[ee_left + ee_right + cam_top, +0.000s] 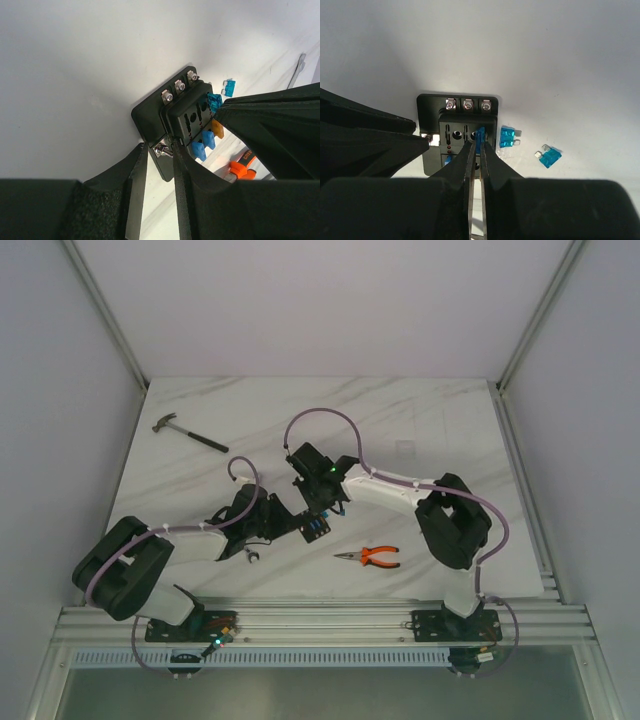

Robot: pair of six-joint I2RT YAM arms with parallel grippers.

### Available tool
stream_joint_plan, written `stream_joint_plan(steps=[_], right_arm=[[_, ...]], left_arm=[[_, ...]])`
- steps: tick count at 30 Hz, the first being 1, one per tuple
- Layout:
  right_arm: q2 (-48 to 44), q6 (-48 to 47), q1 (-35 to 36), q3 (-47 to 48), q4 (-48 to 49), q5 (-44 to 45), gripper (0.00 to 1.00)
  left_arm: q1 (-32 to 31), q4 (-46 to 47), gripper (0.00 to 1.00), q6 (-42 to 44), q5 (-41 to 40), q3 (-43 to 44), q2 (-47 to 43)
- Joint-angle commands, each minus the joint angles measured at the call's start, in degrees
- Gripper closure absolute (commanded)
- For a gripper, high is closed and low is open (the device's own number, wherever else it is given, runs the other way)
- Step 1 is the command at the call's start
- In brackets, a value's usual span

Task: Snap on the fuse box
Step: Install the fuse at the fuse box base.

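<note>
- The right claw (477,145) is pinched almost together on a blue fuse (480,134), held at a slot in the fuse box (432,107).
- The left claw (160,150) appears clamped on the box's near edge, one finger on each side of a side screw (161,149). Its dark fingers cover that corner, so the contact is hard to confirm.
- The fuse box lies flat on the counter (400,420) between the two arms, which hide only its edges from above.
- On its face are three screws (468,104) in a row, two seated blue fuses (199,150) and one orange fuse (217,128).
- Two loose blue fuses (507,136) lie beside the box.
- Farther out are one pliers (370,557), one wrench (252,556) and one hammer (190,432), none in the way.
</note>
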Motion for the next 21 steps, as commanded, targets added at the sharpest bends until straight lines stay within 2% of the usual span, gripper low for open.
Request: stream_joint_plan(steps=[1, 10, 21], right_arm=[[1.70, -0.34, -0.21, 2.84, -2.41, -0.52, 0.92], [2.76, -1.90, -0.21, 2.49, -4.55, 0.22, 0.95], [0.57, -3.76, -0.39, -1.08, -3.21, 1.22, 0.90]], left_arm=[[0.03, -1.72, 0.64, 0.89, 0.46, 0.52, 1.04], [0.07, -1.71, 0.64, 0.94, 0.40, 0.36, 0.94], [0.06, -1.71, 0.64, 0.74, 0.32, 0.19, 0.91]])
